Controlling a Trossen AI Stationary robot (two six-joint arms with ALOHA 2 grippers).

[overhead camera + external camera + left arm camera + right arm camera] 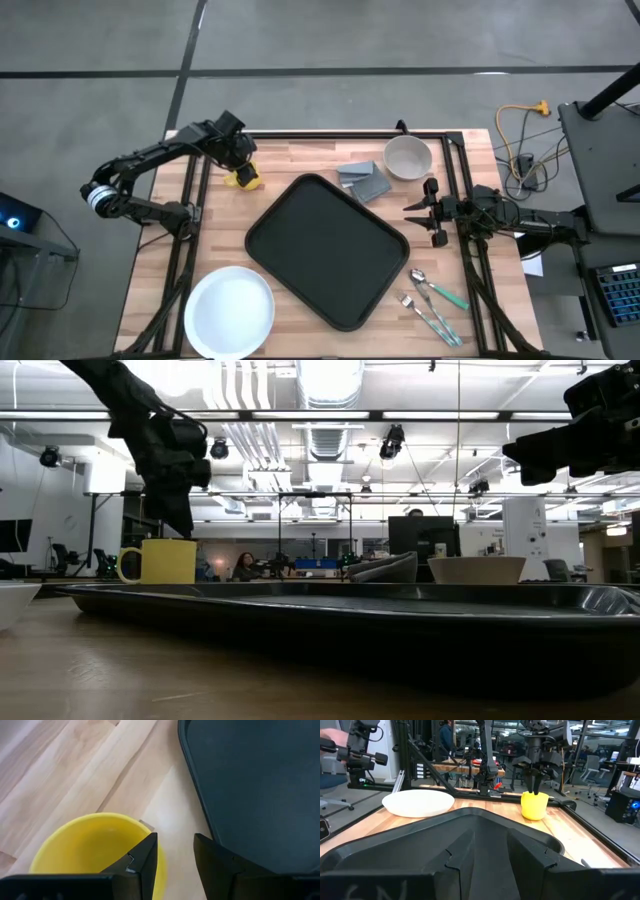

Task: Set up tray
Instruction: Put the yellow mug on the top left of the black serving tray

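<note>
The black tray [300,205] lies slantwise in the middle of the wooden table. A yellow mug [246,181] stands upright on the table off the tray's far left corner. Its handle [127,565] shows in the low view. My left gripper [175,857] hangs open just above the mug's rim, pointing steeply down. One finger [146,857] is over the mug's hollow [85,845] and the other [217,865] is outside its wall, on the tray's side. I see no touch. My right gripper [412,210] waits level at the table's right edge, its fingers a little apart and holding nothing.
A round white plate [230,312] sits at the near left corner. At the far right are a pale bowl [407,157] and folded grey cloth [362,180]. Cutlery with green handles [436,298] lies near right. Black frame rails [190,230] run along the table's sides.
</note>
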